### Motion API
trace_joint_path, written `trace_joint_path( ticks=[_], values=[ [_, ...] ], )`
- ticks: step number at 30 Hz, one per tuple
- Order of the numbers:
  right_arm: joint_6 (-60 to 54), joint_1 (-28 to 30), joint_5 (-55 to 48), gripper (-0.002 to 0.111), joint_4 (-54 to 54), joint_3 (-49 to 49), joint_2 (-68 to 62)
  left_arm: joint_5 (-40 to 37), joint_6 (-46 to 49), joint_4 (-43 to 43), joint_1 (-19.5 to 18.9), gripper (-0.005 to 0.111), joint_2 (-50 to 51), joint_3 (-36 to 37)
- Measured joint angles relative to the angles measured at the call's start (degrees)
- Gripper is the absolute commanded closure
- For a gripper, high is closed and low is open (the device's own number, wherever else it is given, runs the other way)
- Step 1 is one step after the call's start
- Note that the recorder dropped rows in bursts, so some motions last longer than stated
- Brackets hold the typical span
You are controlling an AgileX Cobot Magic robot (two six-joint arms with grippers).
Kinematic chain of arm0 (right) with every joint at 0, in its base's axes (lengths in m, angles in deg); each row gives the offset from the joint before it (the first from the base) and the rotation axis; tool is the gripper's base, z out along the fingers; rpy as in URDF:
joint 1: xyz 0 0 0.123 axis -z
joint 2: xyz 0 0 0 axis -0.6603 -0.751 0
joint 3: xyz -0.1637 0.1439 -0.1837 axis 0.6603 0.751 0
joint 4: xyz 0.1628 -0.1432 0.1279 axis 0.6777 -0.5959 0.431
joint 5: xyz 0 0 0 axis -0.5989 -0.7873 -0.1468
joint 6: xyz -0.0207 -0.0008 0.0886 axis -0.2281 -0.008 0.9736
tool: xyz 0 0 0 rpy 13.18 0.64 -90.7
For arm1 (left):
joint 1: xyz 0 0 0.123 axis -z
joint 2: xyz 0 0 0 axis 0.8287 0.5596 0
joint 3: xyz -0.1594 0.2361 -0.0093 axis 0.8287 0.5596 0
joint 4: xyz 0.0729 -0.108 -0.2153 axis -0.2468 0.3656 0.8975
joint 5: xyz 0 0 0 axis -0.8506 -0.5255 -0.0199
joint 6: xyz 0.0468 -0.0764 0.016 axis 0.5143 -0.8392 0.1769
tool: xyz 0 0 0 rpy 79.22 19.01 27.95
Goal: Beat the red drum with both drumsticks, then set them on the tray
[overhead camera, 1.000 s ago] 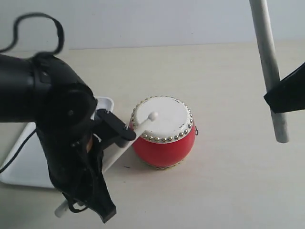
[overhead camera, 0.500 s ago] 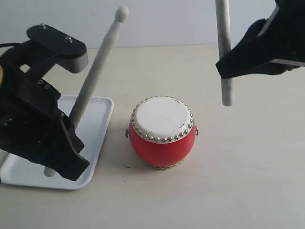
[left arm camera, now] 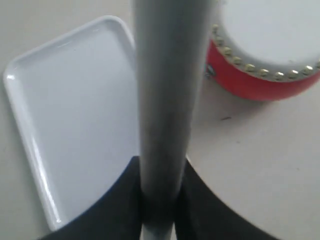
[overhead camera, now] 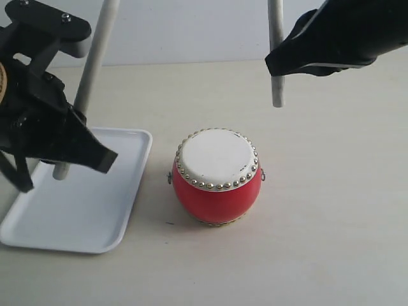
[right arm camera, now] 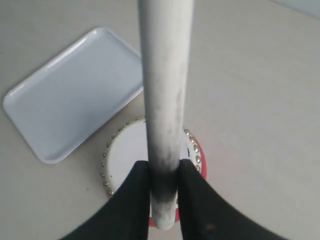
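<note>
The red drum (overhead camera: 217, 176) with its off-white studded top stands in the middle of the table, nothing touching it. My left gripper (overhead camera: 67, 143) is shut on one drumstick (overhead camera: 95, 60), held almost upright above the white tray (overhead camera: 121, 210), its tip out of frame. My right gripper (overhead camera: 280, 64) is shut on the other drumstick (overhead camera: 276, 38), also upright, its butt end hanging behind and above the drum. In the left wrist view the stick (left arm camera: 167, 90) runs between the jaws of the gripper (left arm camera: 159, 200), with tray (left arm camera: 60, 115) and drum (left arm camera: 265, 75) below. In the right wrist view the gripper (right arm camera: 164, 192) clamps its stick (right arm camera: 164, 85) over the drum (right arm camera: 125, 155).
The tray (right arm camera: 75, 90) lies flat at the drum's left, with nothing on it. A beige tabletop (overhead camera: 331, 210) spreads around both, ending at a pale wall at the back.
The left stick struck the drum top a second ago, then swung up to upright. The right arm has moved left and toward the drum with its stick.
</note>
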Motion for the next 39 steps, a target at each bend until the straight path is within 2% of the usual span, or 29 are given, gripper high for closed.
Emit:
trace_joint_path(
  ticks=[6,9,13,19,25,34,39],
  values=[
    [-3.2,0.0,2.9,0.108,-0.1,0.0,-6.4,0.0,3.7,2.2,-11.1,0.107,8.5,-3.7],
    [-4.3,0.0,3.5,0.108,-0.1,0.0,-9.6,0.0,8.0,5.8,-15.1,0.107,13.2,-5.6],
    [-5.8,0.0,3.9,0.108,-0.2,0.0,-13.2,0.1,12.3,10.8,-18.6,0.107,18.8,-8.3],
    [-8.5,0.0,4.4,0.108,-0.3,0.0,-14.8,0.5,13.9,13.3,-19.4,0.107,23.3,-11.0],
    [-11.0,0.0,10.5,0.108,-0.3,0.0,-14.8,1.7,14.0,13.6,-19.4,0.107,25.6,-11.4],
    [-11.2,0.0,10.6,0.108,-0.4,0.0,-14.8,1.5,14.0,13.7,-19.4,0.107,27.3,-11.6],
    [-11.2,0.0,9.5,0.108,-0.4,0.0,-15.1,-1.3,13.4,13.6,-22.8,0.107,27.3,-10.7]
  ],
)
